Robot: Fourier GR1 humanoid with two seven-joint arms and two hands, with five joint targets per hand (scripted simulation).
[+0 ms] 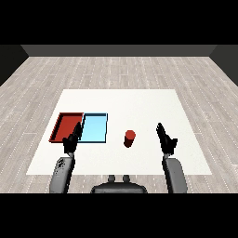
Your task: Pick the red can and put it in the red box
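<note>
A red can stands upright on the white table, just right of the light blue tray. The red tray lies at the left, touching the blue tray's side. My right hand hovers to the right of the can with straight fingers pointing forward, clearly apart from it and holding nothing. My left hand is raised over the near edges of the two trays, fingers straight, holding nothing.
The table's near edge runs beneath the middle of both forearms. Grey wooden floor surrounds the table on all sides.
</note>
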